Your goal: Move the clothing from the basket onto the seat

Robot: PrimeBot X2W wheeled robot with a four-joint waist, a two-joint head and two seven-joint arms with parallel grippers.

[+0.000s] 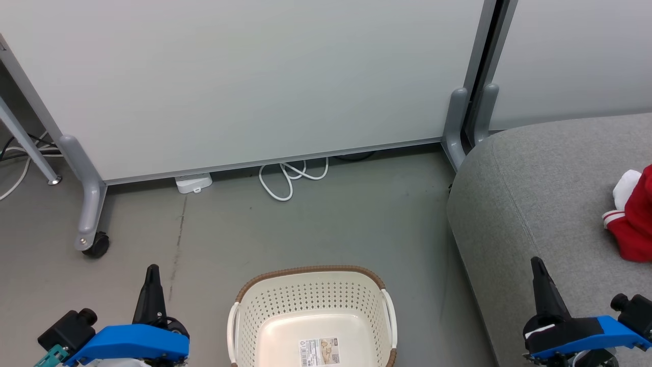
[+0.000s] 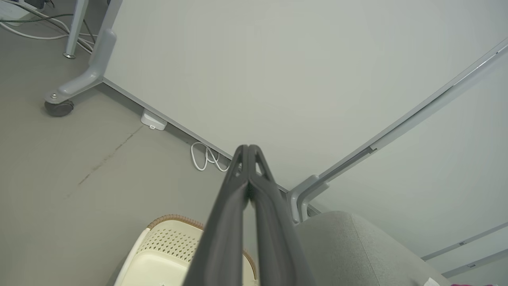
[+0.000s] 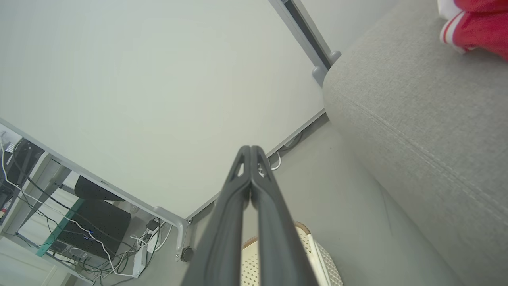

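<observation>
Standing well behind the empty basket (image 1: pixel 310 272), a wheeled white partition (image 1: pixel 254 76) and a looped white cable (image 1: pixel 290 178) line the floor. Red clothing (image 1: pixel 636 219) lies heaped on the seat (image 1: pixel 535 193), well in from its rounded left edge, its striped cuff pointing toward the basket. The left gripper (image 1: pixel 152 272) and right gripper (image 1: pixel 537 265) are pinched closed and empty; the clothing lies ahead and to the right of the right one.

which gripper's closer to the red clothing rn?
Right. The right gripper is at the seat, on the same side as the clothing. The left gripper is on the far side of the basket.
</observation>
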